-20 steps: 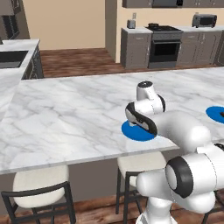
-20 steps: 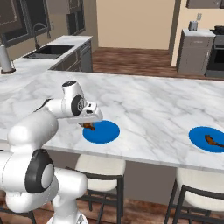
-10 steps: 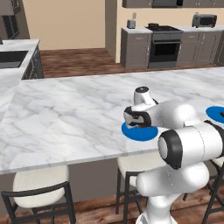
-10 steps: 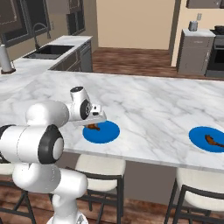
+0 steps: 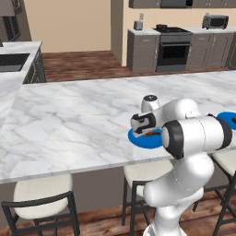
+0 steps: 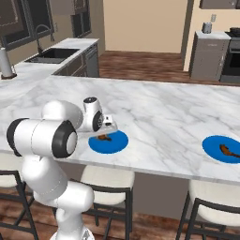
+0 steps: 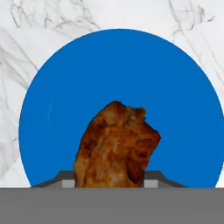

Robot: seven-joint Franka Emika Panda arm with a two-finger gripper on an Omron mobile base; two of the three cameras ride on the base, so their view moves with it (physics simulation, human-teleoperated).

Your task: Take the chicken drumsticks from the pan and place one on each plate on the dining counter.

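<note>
My gripper (image 5: 146, 131) hangs low over the nearer blue plate (image 5: 138, 139) on the dining counter (image 5: 69, 120), shut on a brown chicken drumstick (image 5: 150, 134). In the hand view the drumstick (image 7: 116, 146) rises between the jaws of the gripper (image 7: 111, 180), with the plate (image 7: 122, 70) spread right beneath it. From the right base view, the gripper (image 6: 109, 125) holds the drumstick (image 6: 104, 138) just above that plate (image 6: 115, 143). A second blue plate (image 6: 213, 145) farther right carries another drumstick (image 6: 227, 150). The pan is out of view.
Cream-seated stools (image 5: 41, 193) (image 6: 105, 180) stand tucked under the counter's near edge. A sink (image 6: 51, 54) sits in the worktop at the far left, and a stove (image 5: 173, 50) stands against the back wall. The other plate (image 5: 228, 119) lies by the right edge.
The arm's elbow has swung forward and folded closer over the counter edge. The gripper has stayed over the near plate with the drumstick, a little lower.
</note>
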